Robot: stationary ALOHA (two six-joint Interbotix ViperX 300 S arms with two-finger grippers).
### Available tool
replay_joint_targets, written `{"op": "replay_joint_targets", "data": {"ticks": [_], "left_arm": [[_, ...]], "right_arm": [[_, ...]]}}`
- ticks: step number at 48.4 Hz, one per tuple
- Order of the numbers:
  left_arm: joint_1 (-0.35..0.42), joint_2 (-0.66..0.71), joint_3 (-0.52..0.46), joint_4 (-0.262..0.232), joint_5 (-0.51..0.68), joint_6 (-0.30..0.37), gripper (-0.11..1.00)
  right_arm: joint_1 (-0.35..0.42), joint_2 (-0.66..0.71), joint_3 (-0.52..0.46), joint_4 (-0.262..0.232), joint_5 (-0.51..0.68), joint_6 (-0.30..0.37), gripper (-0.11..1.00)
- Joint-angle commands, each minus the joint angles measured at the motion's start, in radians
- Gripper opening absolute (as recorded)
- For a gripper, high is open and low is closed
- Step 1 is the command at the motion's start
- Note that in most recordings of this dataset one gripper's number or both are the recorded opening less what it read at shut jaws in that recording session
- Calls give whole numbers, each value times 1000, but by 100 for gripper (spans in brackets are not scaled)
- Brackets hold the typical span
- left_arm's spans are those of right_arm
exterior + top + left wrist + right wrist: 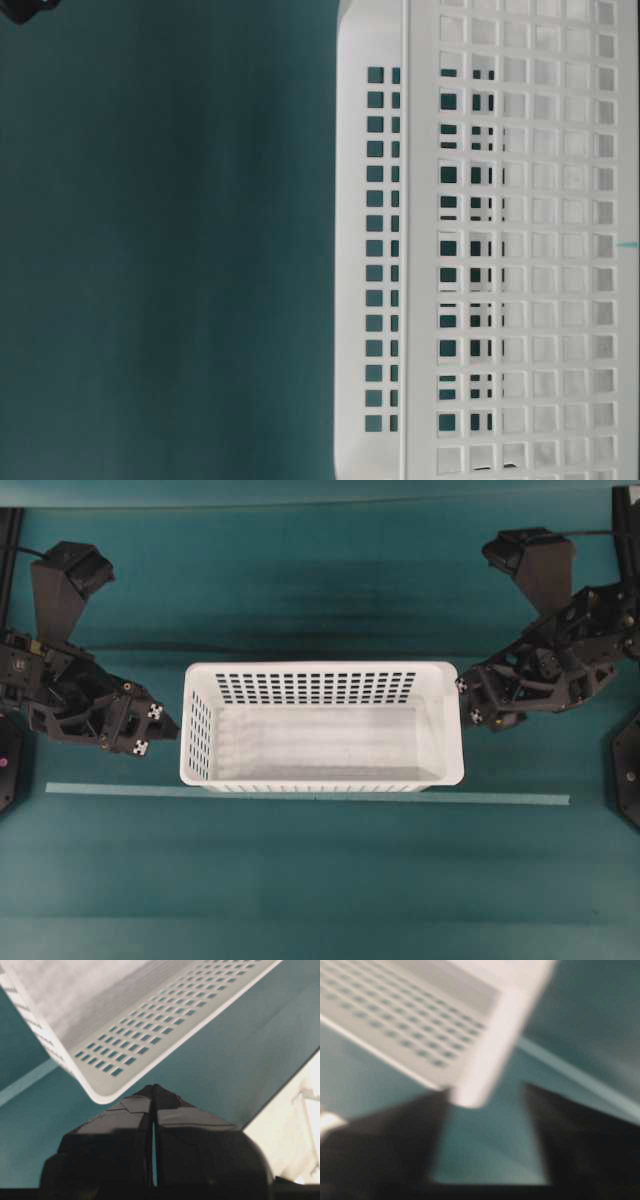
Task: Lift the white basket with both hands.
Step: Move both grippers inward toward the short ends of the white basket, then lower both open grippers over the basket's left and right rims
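The white basket (322,726) sits upright in the middle of the teal desk (320,880), its open top facing up; a pale tape strip (500,799) runs along the desk just beside its near long wall. The left gripper (160,727) points at the basket's left end wall, close beside it, contact not determinable; in the left wrist view its fingers (125,1115) are pressed together with nothing between them. The right gripper (466,700) lies at the basket's right end wall; in the blurred right wrist view its fingers (385,1135) are spread, with the basket's corner rim (480,1075) reaching into the gap.
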Motion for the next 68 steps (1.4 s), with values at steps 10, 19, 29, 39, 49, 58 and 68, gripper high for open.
{"op": "replay_joint_targets", "data": {"ticks": [10,19,29,39,49,58,68], "left_arm": [[-3,11,-20,3,14,38,1],[-6,17,-25,3,44,32,38],[34,72,-28,3,37,28,93],[67,164,-29,3,31,21,95],[75,232,-29,3,31,21,96],[89,284,-15,3,-5,23,96],[91,367,6,3,-81,21,96]], "right_arm": [[12,58,-5,-67,-20,130,84],[49,107,-11,-150,-15,268,84],[101,140,-12,-258,-20,417,84],[107,149,-17,-310,-20,500,84],[115,193,-48,-318,-21,509,84],[129,258,-66,-321,-28,512,84],[158,316,-60,-321,-71,555,84]]}}
